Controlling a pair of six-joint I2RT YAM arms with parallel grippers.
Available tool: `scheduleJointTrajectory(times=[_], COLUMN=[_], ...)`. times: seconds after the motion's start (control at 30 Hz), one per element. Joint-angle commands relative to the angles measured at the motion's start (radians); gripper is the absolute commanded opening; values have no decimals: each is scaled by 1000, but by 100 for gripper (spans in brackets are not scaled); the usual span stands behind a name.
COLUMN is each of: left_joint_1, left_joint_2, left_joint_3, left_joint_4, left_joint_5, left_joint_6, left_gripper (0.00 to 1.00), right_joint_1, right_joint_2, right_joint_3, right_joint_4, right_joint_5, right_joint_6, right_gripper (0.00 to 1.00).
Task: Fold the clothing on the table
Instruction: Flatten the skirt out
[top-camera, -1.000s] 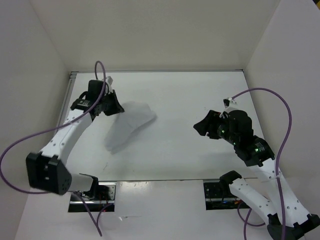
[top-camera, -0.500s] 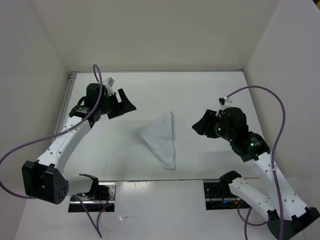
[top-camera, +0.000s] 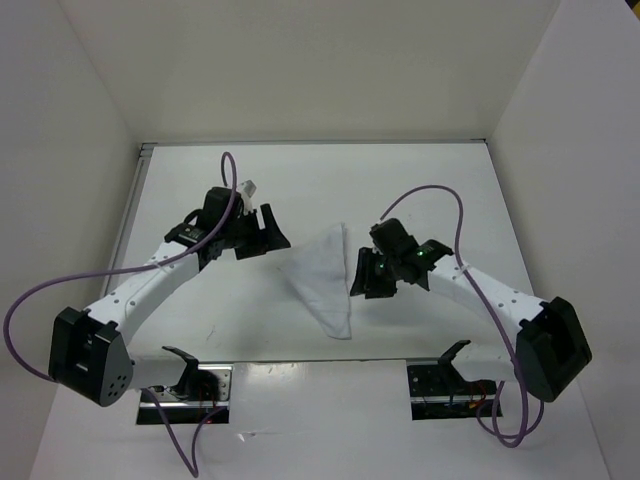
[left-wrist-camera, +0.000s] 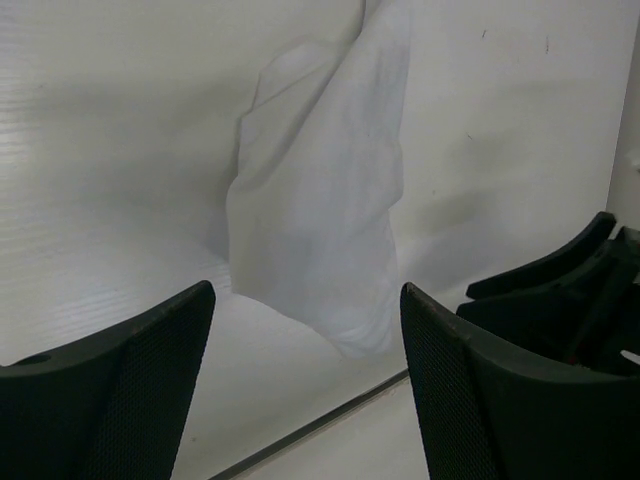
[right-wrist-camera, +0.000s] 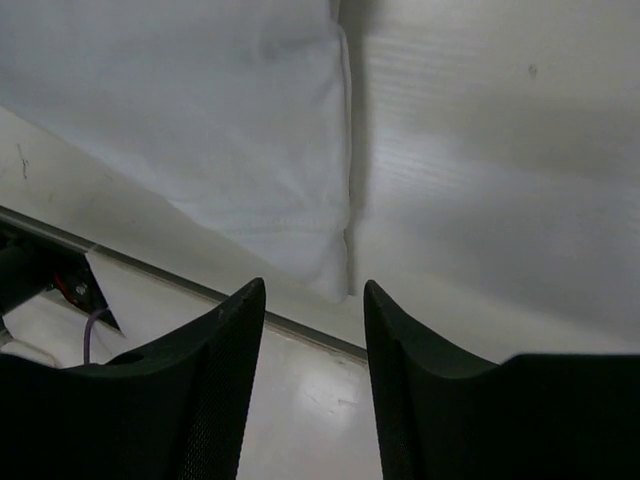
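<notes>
While both grippers flank clothing (top-camera: 322, 275) mid-table (top-camera: 430, 180), step in hand looks like approach for next fold. Left gripper (top-camera: 275, 233) just left of it, jaws spread, empty. Right gripper (top-camera: 361, 280) at its right edge, jaws apart, pinching nothing. Clothing lies in flat triangle, long axis far-to-near, narrow tip pointing near. Next move probably needs 1 corner pinched and carried across.

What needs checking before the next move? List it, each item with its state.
1. Cloth lying free on the table: ok.
2. Cloth wholly on table: ok, though its near tip is close to the edge.
3. Left gripper open, empty: ok.
4. Right gripper closing, empty: ok.
5. Grippers apart, one each side of the cloth: ok.
6. Cloth layers lined up: cannot tell.
</notes>
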Motion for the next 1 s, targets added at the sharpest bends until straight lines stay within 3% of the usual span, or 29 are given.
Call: scheduleJointTrajectory(times=[0.0,0.27,0.57,0.63,0.7,0.73,0.77,0.97], left_joint_1=[-7,-7,-7,14,25,25,25,25], left_joint_2=[-62,-97,-125,-135,-147,-148,-157,-263], left_joint_3=[26,35,24,3,-8,-8,-8,-86], left_joint_4=[4,-16,-16,-16,-16,-16,-16,23], left_joint_5=[-45,-55,-64,-64,-55,-44,-44,8], left_joint_6=[-14,-14,-14,-14,-14,-14,-14,-40], left_gripper=[82,82,84,84,84,84,84,85], right_joint_1=[48,177,206,215,238,238,252,229], right_joint_2=[20,106,247,272,281,281,266,-24], right_joint_3=[-46,-161,-161,-184,-184,-184,-163,191], right_joint_4=[105,251,289,306,329,329,311,-25], right_joint_5=[-22,-42,-8,1,-8,-8,30,275], right_joint_6=[101,234,253,262,274,274,283,210], right_gripper=[49,49,40,34,19,4,0,0])
